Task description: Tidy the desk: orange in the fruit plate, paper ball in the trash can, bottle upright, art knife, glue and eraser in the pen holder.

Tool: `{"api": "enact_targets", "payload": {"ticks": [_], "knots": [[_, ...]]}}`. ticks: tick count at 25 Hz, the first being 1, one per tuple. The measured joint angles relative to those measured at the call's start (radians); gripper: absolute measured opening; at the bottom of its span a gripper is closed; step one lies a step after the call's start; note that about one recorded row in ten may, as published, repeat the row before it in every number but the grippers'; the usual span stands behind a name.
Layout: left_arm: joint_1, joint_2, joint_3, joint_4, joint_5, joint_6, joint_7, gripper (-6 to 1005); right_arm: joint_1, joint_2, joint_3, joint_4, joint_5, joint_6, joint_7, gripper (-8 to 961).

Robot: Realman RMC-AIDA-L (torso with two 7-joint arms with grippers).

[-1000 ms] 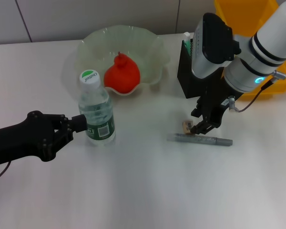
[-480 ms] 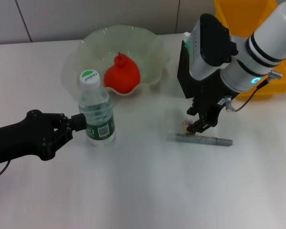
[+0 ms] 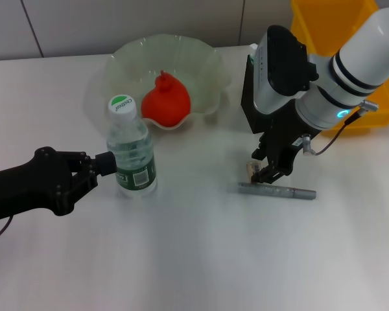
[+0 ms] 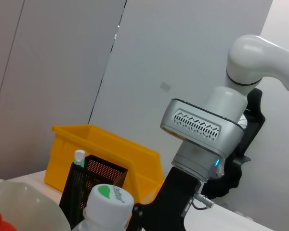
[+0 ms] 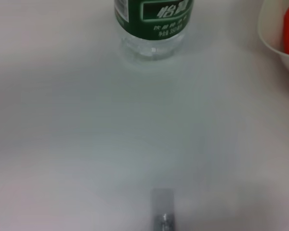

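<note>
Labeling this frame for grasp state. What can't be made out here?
- Eraser: head view, mostly hidden behind the right gripper; whether it is gripped cannot be told.
- Left gripper at the bottle: head view, the bottle covers the contact.
- Art knife: right wrist view, blurred and cut off by the edge.
- Pen holder contents: mesh hides all but one cap.

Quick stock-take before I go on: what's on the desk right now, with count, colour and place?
bottle: 1, clear, green label, white cap, upright, desk left
fruit plate: 1, pale translucent, rear centre
orange: 1, orange-red, in the plate
pen holder: 1, black mesh, right of plate
bin: 1, yellow, rear right
art knife: 1, grey, lying flat front of holder
eraser: 1, tan, beside knife
left claw: black, at the bottle
right claw: black, over eraser
</note>
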Motion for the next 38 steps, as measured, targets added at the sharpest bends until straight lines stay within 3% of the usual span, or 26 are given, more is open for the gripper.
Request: {"api": "enact_targets", "payload": {"ticks": [20, 25, 33, 38], "knots": [[0.002, 0.000, -0.001, -0.001, 0.000, -0.003, 0.000, -2, -0.007, -0.001, 0.001, 0.006, 0.010, 0.041, 0.010, 448], [0.003, 0.000, -0.001, 0.000, 0.000, -0.004, 0.000, -2, -0.009, 0.000, 0.002, 0.006, 0.010, 0.059, 0.023, 213], [-0.005, 0.000, -0.001, -0.003, 0.001, -0.006, 0.000, -2, -0.022, 0.006, 0.000, -0.013, 0.010, 0.067, 0.029, 137], [-0.006, 0.000, -0.002, -0.001, 0.001, -0.006, 0.000, -2, -0.059, 0.018, -0.008, -0.119, 0.033, 0.008, 0.054, 137]]}}
